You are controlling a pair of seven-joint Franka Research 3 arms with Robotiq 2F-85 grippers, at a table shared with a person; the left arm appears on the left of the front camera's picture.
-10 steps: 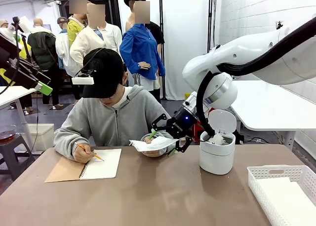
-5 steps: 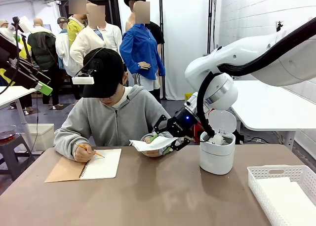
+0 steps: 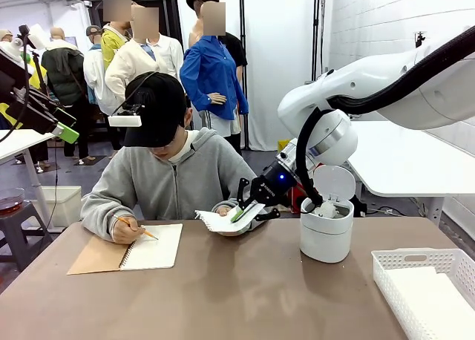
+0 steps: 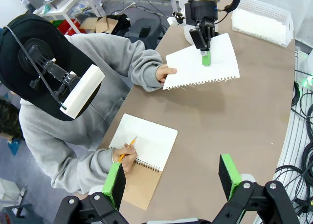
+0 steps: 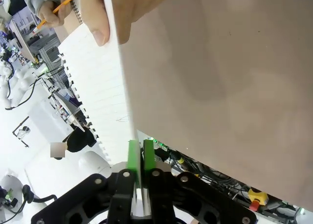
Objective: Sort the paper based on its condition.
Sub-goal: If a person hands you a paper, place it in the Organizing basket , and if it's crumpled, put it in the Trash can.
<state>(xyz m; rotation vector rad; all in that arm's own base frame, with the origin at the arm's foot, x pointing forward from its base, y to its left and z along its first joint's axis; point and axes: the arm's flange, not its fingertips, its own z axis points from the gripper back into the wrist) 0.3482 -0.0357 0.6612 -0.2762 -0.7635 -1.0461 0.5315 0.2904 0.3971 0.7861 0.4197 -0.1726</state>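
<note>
Closing since a second ago, the right gripper [image 3: 239,213] now pinches the paper [image 4: 201,61], a flat sheet held above the table [image 3: 223,295] by the person's hand [image 4: 166,73] at its opposite edge; the arm reaches across from the right.

Brown bench [image 3: 237,295], smooth top. Spiral notebook [image 3: 130,252] open flat at far L, brown cover opened out to L of white page, person's hand w/ pencil [image 3: 122,230] resting on it. White lidded bin [image 3: 326,232] upright R of centre, lid up. White lattice basket [image 3: 427,288] at near R corner, flat white sheets inside.
</note>
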